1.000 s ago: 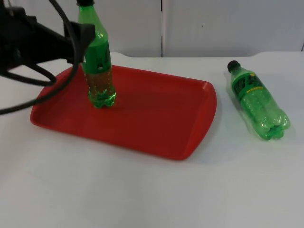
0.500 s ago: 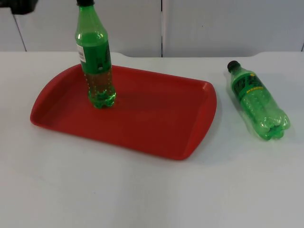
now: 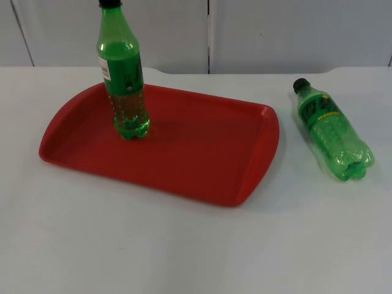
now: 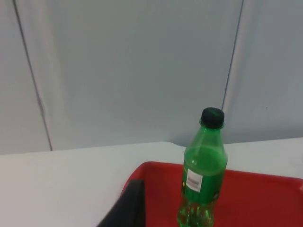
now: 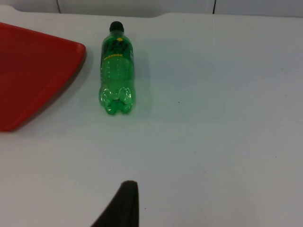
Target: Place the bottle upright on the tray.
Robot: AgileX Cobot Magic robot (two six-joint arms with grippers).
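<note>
Now upright bottle [image 3: 123, 79] on red tray [image 3: 202, 153]; second bottle [image 3: 331, 130] lying beside tray; jaws' state unclear.

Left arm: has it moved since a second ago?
Yes. It reached over the red tray by the upright bottle then, and has since pulled back out of the top view's upper left.

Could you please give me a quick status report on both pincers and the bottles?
Both pincers clear of the bottles, grip unreadable. One bottle upright on the red tray. Second bottle lying on the table beside the tray. Nothing in the way.
</note>
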